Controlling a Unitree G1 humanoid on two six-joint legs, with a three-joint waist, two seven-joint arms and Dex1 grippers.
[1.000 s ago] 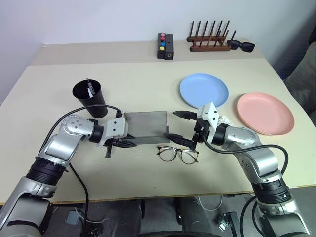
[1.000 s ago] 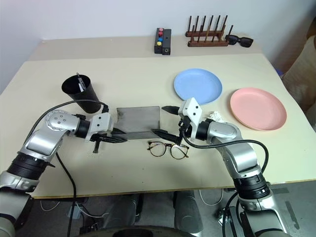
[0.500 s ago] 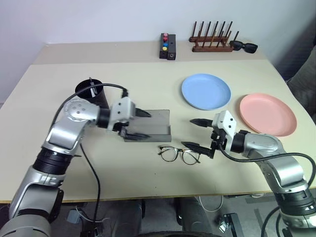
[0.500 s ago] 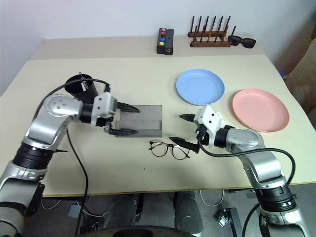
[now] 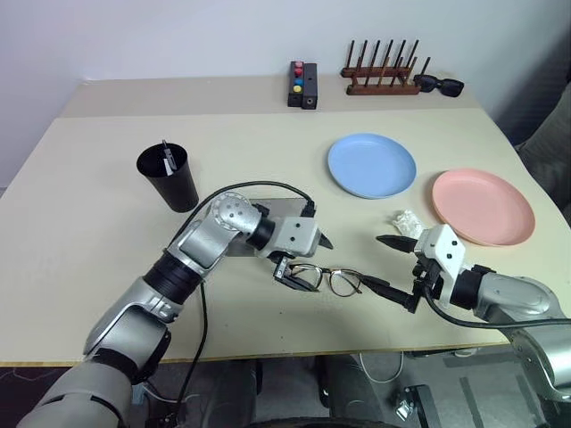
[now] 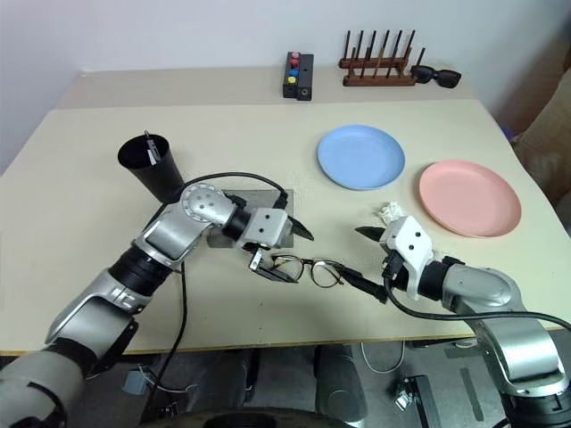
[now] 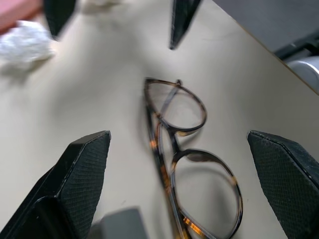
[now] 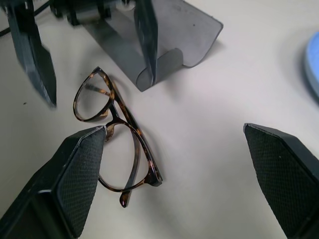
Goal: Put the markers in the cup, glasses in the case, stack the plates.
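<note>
Left gripper (image 5: pixel 302 259) now hides much of the case (image 5: pixel 268 210).

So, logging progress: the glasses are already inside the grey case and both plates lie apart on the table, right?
Not quite. The glasses lie on the table in front of the case, as the left eye view shows. The plates, blue and pink, do lie apart.

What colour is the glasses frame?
Brown tortoiseshell glasses, mottled amber and dark; clearest in the right wrist view.
</note>
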